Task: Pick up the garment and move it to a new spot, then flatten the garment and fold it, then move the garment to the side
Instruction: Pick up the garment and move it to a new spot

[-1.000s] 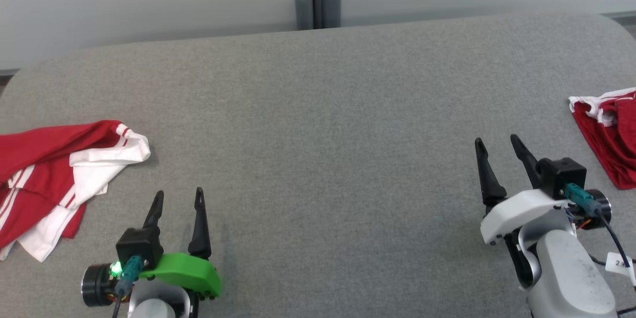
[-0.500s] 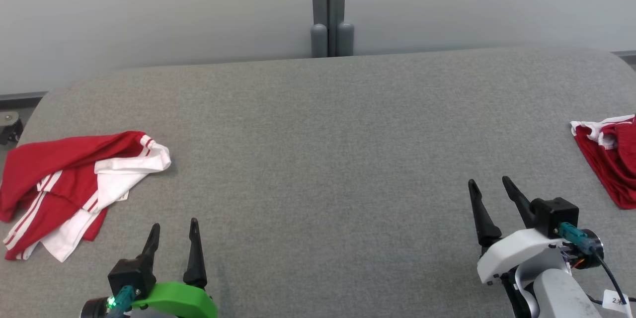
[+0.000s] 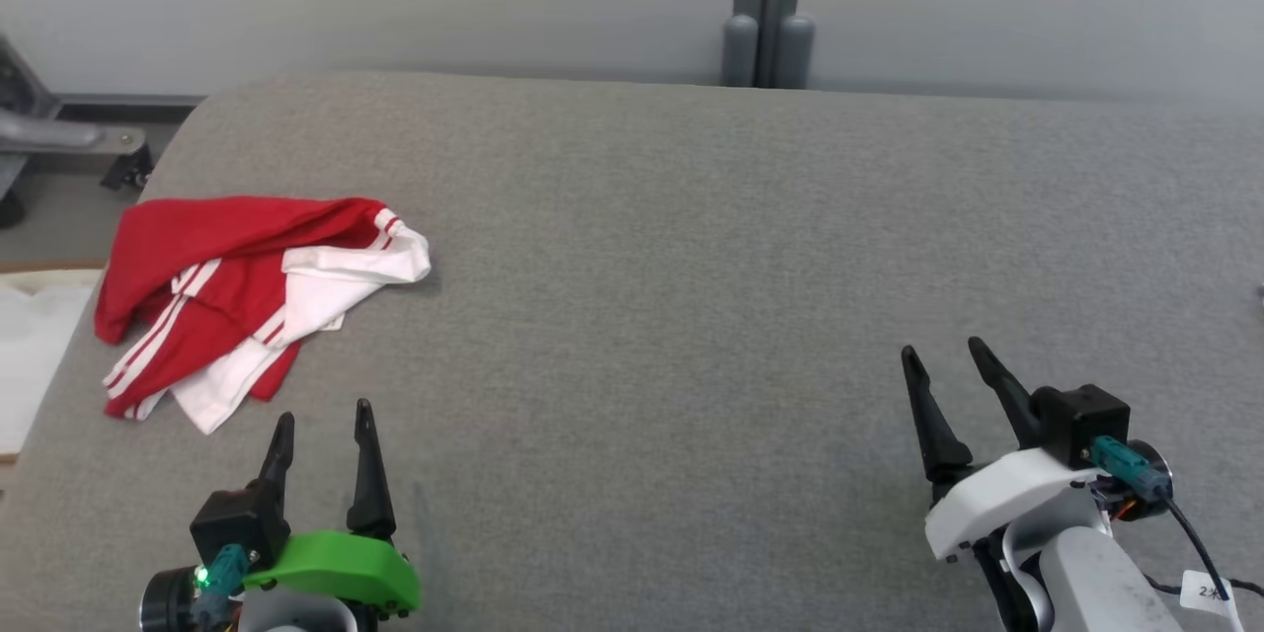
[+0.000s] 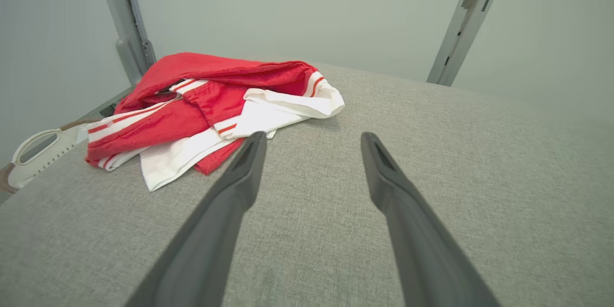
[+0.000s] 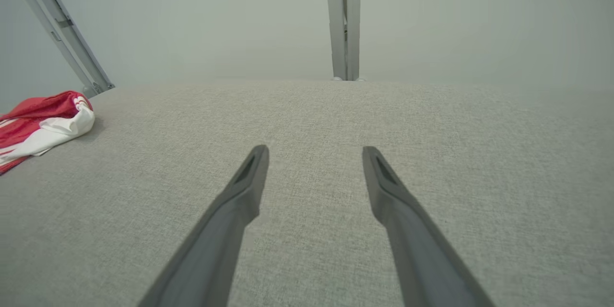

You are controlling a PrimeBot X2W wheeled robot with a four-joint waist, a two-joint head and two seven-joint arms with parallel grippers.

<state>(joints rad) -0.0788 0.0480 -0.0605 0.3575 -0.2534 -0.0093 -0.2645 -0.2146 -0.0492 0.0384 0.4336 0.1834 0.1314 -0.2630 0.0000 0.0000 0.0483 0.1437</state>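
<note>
We're hovering our left end effector (image 3: 325, 412) and right end effector (image 3: 940, 348) wide open, gripping nothing; the garment (image 3: 247, 286) is lying crumpled at ten o'clock.

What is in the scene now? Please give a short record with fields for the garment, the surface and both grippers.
garment: red and white garment, crumpled, lying on the left part of the table
surface: grey table, covered with fabric
left: left gripper open, empty, near the garment but not touching it
right: right gripper open, empty, over bare table at the right
progress: garment not yet picked up
</note>
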